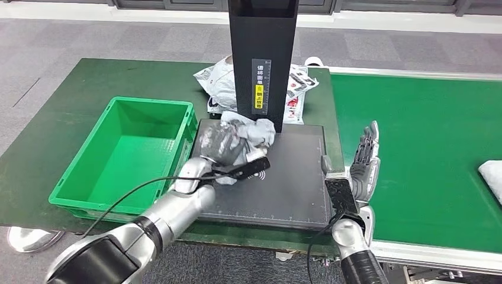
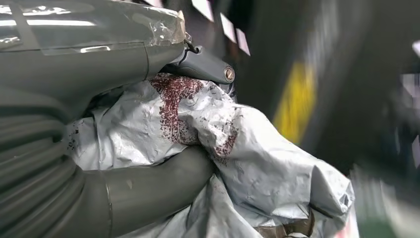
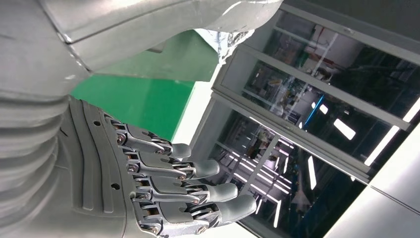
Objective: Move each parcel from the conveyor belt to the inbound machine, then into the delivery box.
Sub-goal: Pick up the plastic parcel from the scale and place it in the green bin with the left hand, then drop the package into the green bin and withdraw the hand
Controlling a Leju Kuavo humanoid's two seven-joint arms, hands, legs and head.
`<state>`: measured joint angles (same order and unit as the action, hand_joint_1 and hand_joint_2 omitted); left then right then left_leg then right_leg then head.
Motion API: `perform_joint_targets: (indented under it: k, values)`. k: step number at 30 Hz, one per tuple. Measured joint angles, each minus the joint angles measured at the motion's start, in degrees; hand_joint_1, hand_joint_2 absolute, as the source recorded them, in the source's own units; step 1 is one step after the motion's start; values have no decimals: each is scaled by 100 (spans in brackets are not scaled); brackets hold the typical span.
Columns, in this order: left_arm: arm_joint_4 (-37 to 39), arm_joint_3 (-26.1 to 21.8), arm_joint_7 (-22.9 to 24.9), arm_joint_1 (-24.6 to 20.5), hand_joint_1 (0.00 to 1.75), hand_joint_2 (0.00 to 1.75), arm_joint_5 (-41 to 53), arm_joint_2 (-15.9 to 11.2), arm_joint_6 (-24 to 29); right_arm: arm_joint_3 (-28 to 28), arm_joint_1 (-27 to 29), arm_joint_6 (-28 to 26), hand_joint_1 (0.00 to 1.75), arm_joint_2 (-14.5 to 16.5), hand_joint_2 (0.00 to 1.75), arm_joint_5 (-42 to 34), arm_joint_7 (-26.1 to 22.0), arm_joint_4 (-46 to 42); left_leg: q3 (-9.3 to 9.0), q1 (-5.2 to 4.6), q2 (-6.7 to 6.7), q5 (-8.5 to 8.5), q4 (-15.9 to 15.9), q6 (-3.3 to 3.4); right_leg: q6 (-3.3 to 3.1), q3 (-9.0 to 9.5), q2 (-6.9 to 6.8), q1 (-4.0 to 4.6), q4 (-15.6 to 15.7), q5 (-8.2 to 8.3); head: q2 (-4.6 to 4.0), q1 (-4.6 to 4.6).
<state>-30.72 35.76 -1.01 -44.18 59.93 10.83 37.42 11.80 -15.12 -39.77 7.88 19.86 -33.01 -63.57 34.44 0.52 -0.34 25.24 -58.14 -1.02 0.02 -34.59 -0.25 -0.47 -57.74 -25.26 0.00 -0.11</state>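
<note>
Parcel [image 1: 245,135] in grey crumpled plastic lies over the far-left part of the inbound machine [image 1: 296,183], the black flat platform with its upright black column [image 1: 262,56] at the far edge. We see the left hand [image 1: 222,145] closed around this parcel; in the left wrist view the thumb and the fingers [image 2: 163,181] clamp the wrinkled film with its dark red speckled print. We judge the delivery box [image 1: 83,183], the green crate, to be the next target: it stands just beside the platform's left edge, on the left arm's side. The right hand [image 1: 362,163] stands at the platform's right edge with fingers straight and apart, holding nothing. A further white parcel [image 1: 492,174] lies at the right edge of the green conveyor belt [image 1: 426,142], nearer the right hand. More bags [image 1: 216,80] lie behind the column. The column carries a vertical label [image 1: 259,86] in Chinese characters, partly yellow; we cannot read it
</note>
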Motion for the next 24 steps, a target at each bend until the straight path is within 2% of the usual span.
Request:
perform_joint_targets:
  k: [4, 9, 15, 17, 18, 19, 21, 23, 24]
  values:
    - [-948, -758, 672, -98, 175, 175, 1389, -459, 155, 0, 63, -11, 0, -1, 175, 65, 3, -107, -1, 1, 18, 1, 2, -2, -1, -9, 24, 0, -2, 0, 0, -1]
    - [-1625, -1539, 1181, -82, 175, 175, 2399, -967, 223, 0, 75, -15, 0, -2, 175, 79, -18, -133, 0, 2, 22, 1, 4, -2, -2, -10, 27, 0, -4, 0, 0, -2]
    - [-1909, -2342, 1735, 154, 175, 175, 2937, -1605, 215, -20, 82, -25, 0, -10, 175, 47, -139, -129, -2, 2, 32, 2, 5, -4, -6, -16, 36, 1, -5, -3, 0, -2]
    - [-1773, -2502, 1830, 178, 175, 175, 2955, -1757, 69, -22, 54, -24, 0, -12, 175, 24, -133, -112, -1, 2, 30, 2, 5, -4, -7, -17, 34, 1, -5, -3, 0, -2]
    - [-1638, -2549, 1865, 163, 169, 175, 2955, -1820, -125, -22, 30, -19, 0, -13, 175, 16, -125, -97, -1, 2, 29, 1, 5, -4, -7, -17, 33, 1, -5, -3, 0, -2]
    - [-1447, -2579, 1880, 131, 158, 175, 2938, -1877, -454, -22, -4, 4, 0, -14, 175, 11, -106, -74, -1, 2, 29, 1, 5, -4, -7, -16, 32, 0, -5, -3, 0, -2]
    - [-980, -2597, 1890, 57, 76, 175, 2886, -1968, -1364, -22, -73, 101, 0, -17, 175, 18, -37, -22, -2, 2, 30, 1, 5, -4, -8, -16, 32, -1, -5, -2, 0, -2]
    - [-495, -2597, 1856, 19, 8, 175, 2877, -2020, -2299, -22, -115, 225, 0, -20, 175, 78, 62, 18, -2, 2, 32, 0, 5, -4, -10, -16, 34, -2, -5, 0, 0, -1]
    - [-293, -2597, 1828, 20, 4, 175, 2887, -2033, -2670, -22, -121, 268, 0, -20, 175, 134, 117, 32, -1, 2, 33, 0, 4, -5, -12, -17, 34, -1, -5, 1, 0, -1]
